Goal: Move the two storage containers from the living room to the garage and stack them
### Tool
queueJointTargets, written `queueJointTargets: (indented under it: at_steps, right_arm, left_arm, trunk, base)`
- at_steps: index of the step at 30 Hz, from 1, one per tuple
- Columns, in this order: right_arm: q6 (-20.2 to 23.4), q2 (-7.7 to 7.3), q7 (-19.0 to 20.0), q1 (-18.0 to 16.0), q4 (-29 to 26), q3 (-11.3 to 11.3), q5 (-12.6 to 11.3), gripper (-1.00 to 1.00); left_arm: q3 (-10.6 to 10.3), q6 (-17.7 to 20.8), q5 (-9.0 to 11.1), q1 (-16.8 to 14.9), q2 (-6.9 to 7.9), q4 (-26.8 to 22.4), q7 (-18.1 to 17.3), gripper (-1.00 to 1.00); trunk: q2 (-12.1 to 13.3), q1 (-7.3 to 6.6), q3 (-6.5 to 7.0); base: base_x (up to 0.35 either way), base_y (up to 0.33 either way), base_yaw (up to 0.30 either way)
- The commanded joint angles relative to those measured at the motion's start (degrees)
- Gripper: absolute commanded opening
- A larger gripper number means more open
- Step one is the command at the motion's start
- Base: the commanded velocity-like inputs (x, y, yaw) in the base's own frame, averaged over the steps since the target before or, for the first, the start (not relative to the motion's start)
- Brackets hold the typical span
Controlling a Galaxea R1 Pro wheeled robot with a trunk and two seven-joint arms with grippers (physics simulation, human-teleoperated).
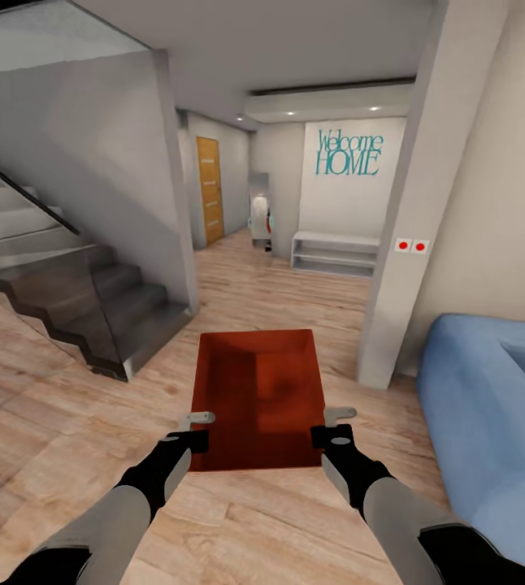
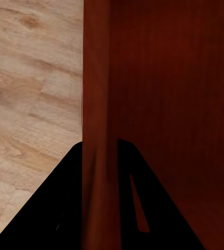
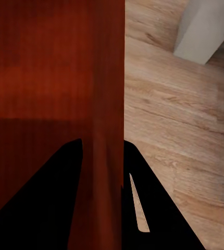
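Observation:
A red-orange storage container hangs in front of me above the light wood-plank floor, held by both arms. My left gripper is shut on its left wall, and my right gripper is shut on its right wall. In the left wrist view the container's wall runs between the black fingers. The right wrist view has the opposite wall pinched between the black fingers in the same way. The garage is out of view.
A dark staircase with a glass side stands at the left. A grey pillar and a blue sofa are at the right. Ahead, a hallway leads to an orange-wood door and a white bench under a "Welcome HOME" wall.

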Motion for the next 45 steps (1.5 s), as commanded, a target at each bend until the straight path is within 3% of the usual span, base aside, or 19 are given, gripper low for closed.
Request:
queueJointTargets:
  at_steps: [1,45]
  right_arm:
    - [0.3,-0.86,-0.1,0.0,0.2,1.1,-1.0,-1.0]
    - [0.3,-0.92,-0.1,0.0,0.1,1.0,-1.0,-1.0]
  left_arm:
    - [-0.6,-3.1,0.5,0.0,0.67,-0.3,0.2,-1.0]
    - [-0.6,-3.1,0.6,0.0,1.28,-0.2,0.2,-1.0]
  trunk:
    - [-0.1,0.07,-0.13]
    - [-0.1,0.07,-0.13]
  base:
    - [0.322,0.0,-0.078]
    - [0.322,0.0,-0.003]
